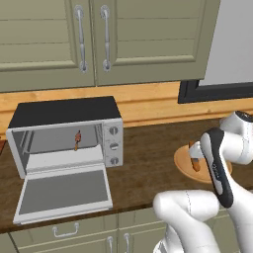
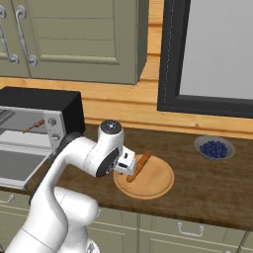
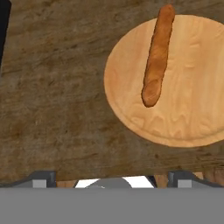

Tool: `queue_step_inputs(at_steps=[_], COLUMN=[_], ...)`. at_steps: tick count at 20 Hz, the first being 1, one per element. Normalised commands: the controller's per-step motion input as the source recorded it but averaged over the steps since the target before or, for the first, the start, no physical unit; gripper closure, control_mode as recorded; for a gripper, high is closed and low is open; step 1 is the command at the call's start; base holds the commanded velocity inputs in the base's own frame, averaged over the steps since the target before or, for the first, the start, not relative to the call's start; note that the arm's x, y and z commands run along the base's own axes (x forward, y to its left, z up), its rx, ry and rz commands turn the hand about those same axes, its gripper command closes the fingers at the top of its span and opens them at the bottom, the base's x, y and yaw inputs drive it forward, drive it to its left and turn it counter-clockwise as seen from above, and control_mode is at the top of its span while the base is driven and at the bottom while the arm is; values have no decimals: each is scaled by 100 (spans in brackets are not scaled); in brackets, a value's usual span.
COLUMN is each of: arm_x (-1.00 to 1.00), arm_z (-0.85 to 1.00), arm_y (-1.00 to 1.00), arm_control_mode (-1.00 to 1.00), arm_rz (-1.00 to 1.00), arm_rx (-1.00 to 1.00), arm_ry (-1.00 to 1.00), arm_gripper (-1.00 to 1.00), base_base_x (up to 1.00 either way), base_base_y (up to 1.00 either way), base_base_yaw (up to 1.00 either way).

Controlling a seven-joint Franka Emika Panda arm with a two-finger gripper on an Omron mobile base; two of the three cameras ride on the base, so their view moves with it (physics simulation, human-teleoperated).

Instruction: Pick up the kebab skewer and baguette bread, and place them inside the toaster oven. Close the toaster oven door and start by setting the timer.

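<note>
The silver toaster oven (image 1: 64, 112) stands at the left of the counter with its door (image 1: 64, 191) folded down flat. The kebab skewer (image 1: 77, 140) lies inside on the rack, also seen through the opening in the right base view (image 2: 33, 125). The baguette bread (image 3: 157, 54) rests on a round wooden board (image 3: 192, 109) to the right of the oven. My gripper (image 3: 111, 177) hovers open and empty over the bare counter just beside the board's edge, pointing down, a short way from the loaf's near end. From the right base view the gripper (image 2: 126, 165) sits next to the baguette (image 2: 139, 165).
A small bowl of blueberries (image 2: 214, 147) stands at the right of the counter. Wall cabinets (image 1: 94, 39) hang above the oven, and a dark-framed panel (image 2: 212, 54) rises behind the board. The open door ends just short of the counter's front edge.
</note>
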Motion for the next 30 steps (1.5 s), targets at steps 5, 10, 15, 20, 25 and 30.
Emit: queue_step_inputs(at_steps=[5, 10, 15, 20, 25, 30], arm_x=[5, 26, 49, 28, 16, 17], arm_z=[-26, -20, -12, -16, -32, -35], arm_y=[-32, -19, -10, -19, -21, 0], arm_control_mode=[-100, -100, -100, -100, -100, -100], arm_rz=[0, -2, -10, -8, -3, 0], arm_rx=[-14, -5, 0, 1, 3, 0], arm_ry=[0, 0, 0, 0, 0, 0], arm_gripper=[-100, -100, -100, -100, -100, -100], base_base_x=[0, 0, 0, 0, 0, 0], base_base_y=[0, 0, 0, 0, 0, 0], base_base_yaw=[0, 0, 0, 0, 0, 0])
